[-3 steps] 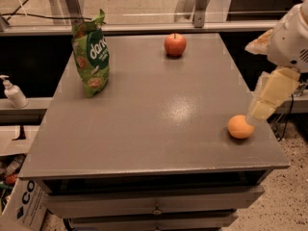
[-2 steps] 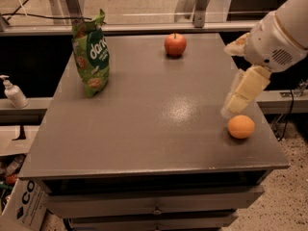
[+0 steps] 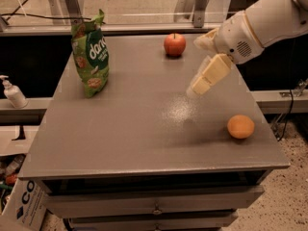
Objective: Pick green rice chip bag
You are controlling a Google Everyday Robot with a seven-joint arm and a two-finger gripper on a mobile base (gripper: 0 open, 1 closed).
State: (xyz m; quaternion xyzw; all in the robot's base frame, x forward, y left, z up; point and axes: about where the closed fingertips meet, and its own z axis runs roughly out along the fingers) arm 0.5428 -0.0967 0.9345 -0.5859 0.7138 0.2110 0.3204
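Pincer [image 3: 195, 88] swung bagward, now front-right of apple [image 3: 174, 44]; grip wide open. Bag [image 3: 90, 57], far left of apple, looks light and crinkly: pinch mid-body.

White "dang" on green rice chip bag [image 3: 90, 57]; gripper [image 3: 194, 90] above table [image 3: 120, 134].

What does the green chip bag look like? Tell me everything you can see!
The green rice chip bag is bright green and crinkly, with a dark green oval, white letters and orange-brown chip pictures. Its top is crimped. It stands upright near the back left corner of the grey table, touching only the tabletop. The gripper hovers far to its right, not touching it.
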